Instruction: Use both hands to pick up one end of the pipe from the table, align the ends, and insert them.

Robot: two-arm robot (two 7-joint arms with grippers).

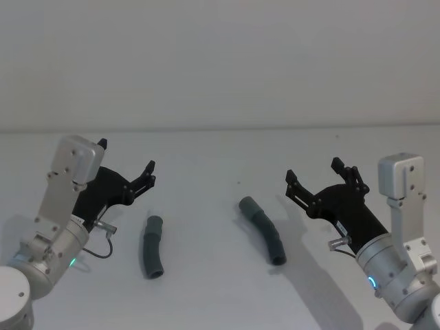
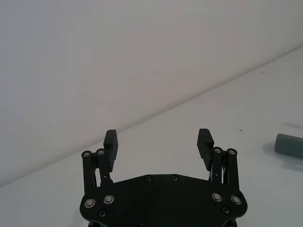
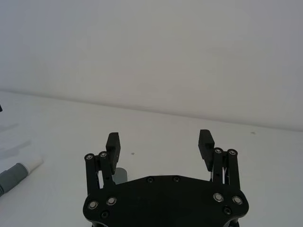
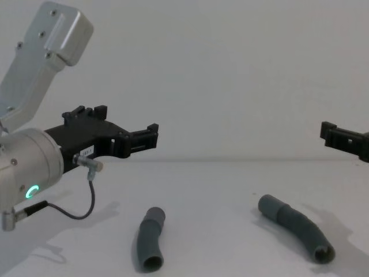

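1. The desk carries the longer pipe piece and the shorter pipe piece, well apart. Neither is lifted yet.
2. The left tool hovers above the desk near the shorter pipe piece, jaws spread wide, holding nothing.
3. The right tool hovers near the longer pipe piece, also wide open and empty.
4. The longer pipe piece lies flat on the right.
5. The shorter pipe piece lies flat on the left. I judge that gripping, aligning and inserting all remain.

right hand cut by chest view edge | pipe piece cut off
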